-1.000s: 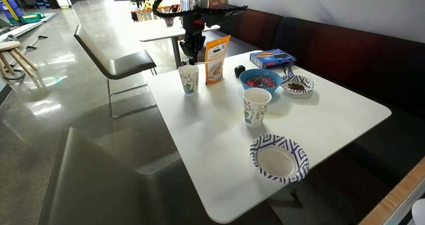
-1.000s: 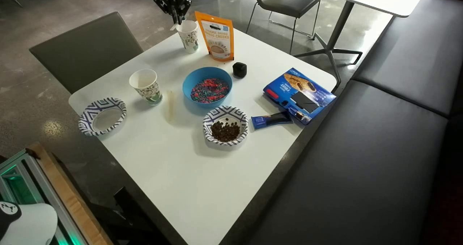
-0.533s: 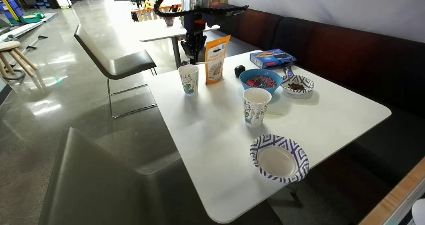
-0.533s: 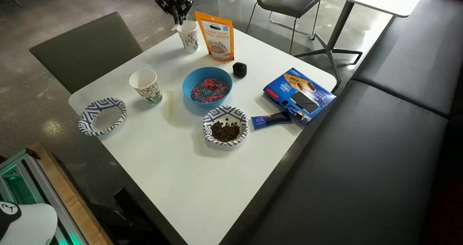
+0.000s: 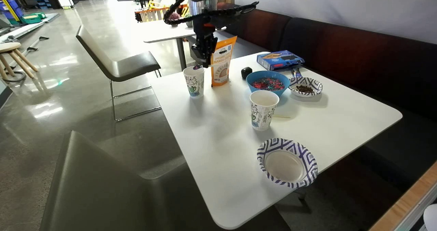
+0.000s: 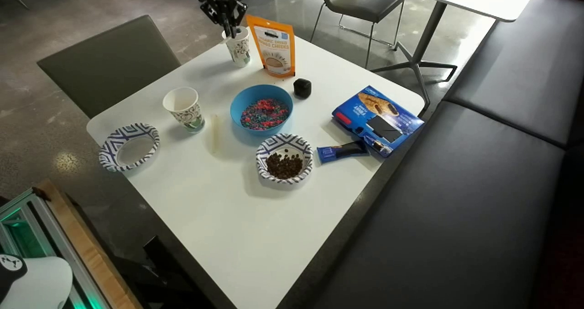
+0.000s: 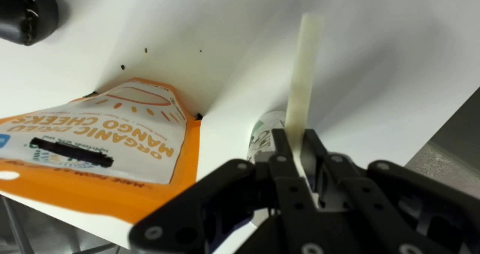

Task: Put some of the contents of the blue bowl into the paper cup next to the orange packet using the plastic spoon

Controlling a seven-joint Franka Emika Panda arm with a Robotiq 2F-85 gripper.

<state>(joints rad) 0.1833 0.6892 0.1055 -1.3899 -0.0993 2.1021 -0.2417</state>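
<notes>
While filling the lower part of the wrist view with the gripper (image 7: 296, 136), holds the pale handle of the plastic spoon (image 7: 303, 70), pinched between fingers (image 7: 281, 149) closed in from both sides. Points the free end of that handle up the frame, over the white table (image 7: 195, 17). Shows the paper cup (image 7: 261, 139) beside and below the fingers, partly hidden. Has the orange packet (image 7: 108, 134) near the cup, print upside down, plus a few dark crumbs (image 7: 123, 67) past its base and a black stitched object (image 7: 26, 14).

In an exterior view, shows a small dark patch (image 5: 197, 67) with reddish flecks at the rim of the paper cup, just beside the gripper's tips, too small to make out fully. Has the cup upright, just beside the standing orange packet. Includes the blue bowl (image 5: 268, 74), further right in the frame, with red and blue-green bits (image 5: 268, 84) inside. Adds a further white cup (image 5: 261, 116) in front of that bowl and a blue-and-white patterned dish (image 5: 285, 166) at the table's edge.

In an exterior view, has a pale strip (image 6: 215, 133) lying flat between blue bowl and further white cup, a matching dish (image 6: 285, 141) of brown pieces (image 6: 285, 165) near the bowl, and a blue wrapped bar (image 6: 337, 152) by a blue box (image 6: 376, 117). Shows a pale end of the spoon beside the paper cup's rim; cannot judge contact between them.
</notes>
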